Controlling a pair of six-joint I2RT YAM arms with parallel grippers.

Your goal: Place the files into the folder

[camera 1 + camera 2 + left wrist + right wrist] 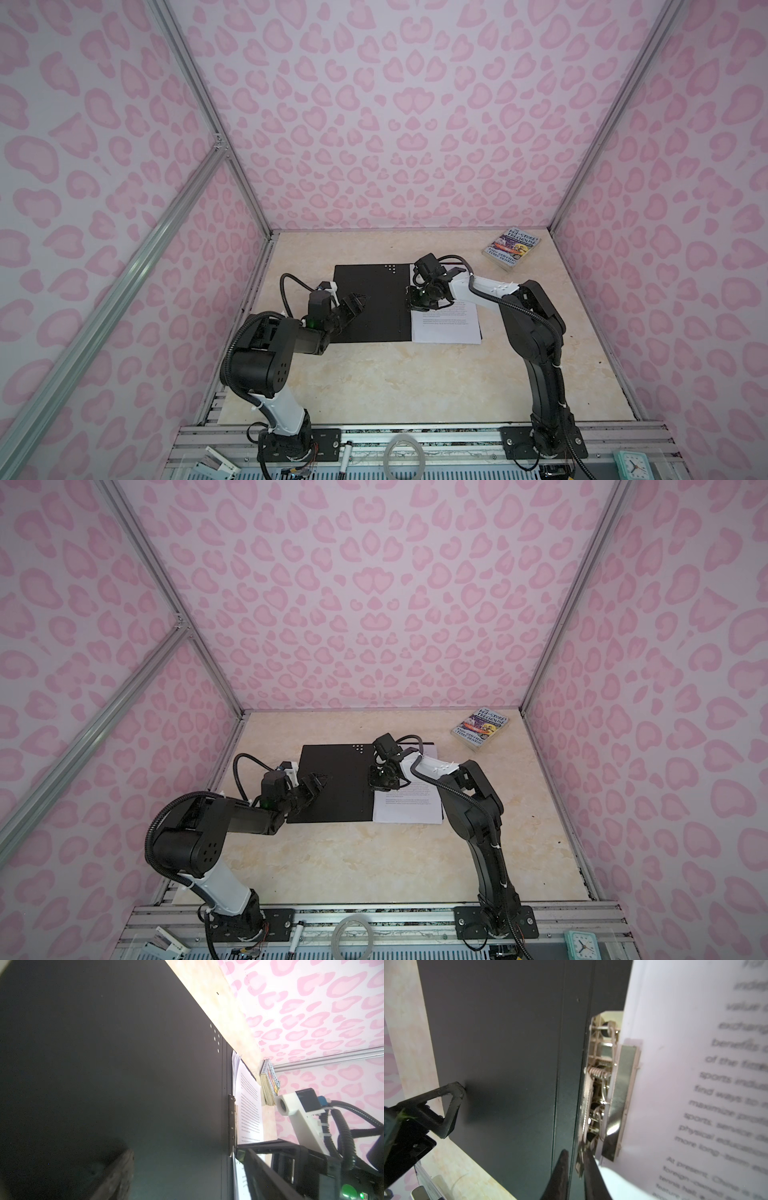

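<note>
Beige marbled tabletop (415, 386); pink blotch-print walls (395, 124); aluminium frame posts (199, 99). Folder (374, 299) open flat at table centre, black inside up. Files (446, 330) on its right half, beside metal spine clip (604, 1088). Left gripper (358, 306): fingers wide apart, one tip touching left flap. Right gripper (575, 1157): fingers narrowly apart astride clip lever, grip unclear. Paperback (512, 248) in far right corner.
</note>
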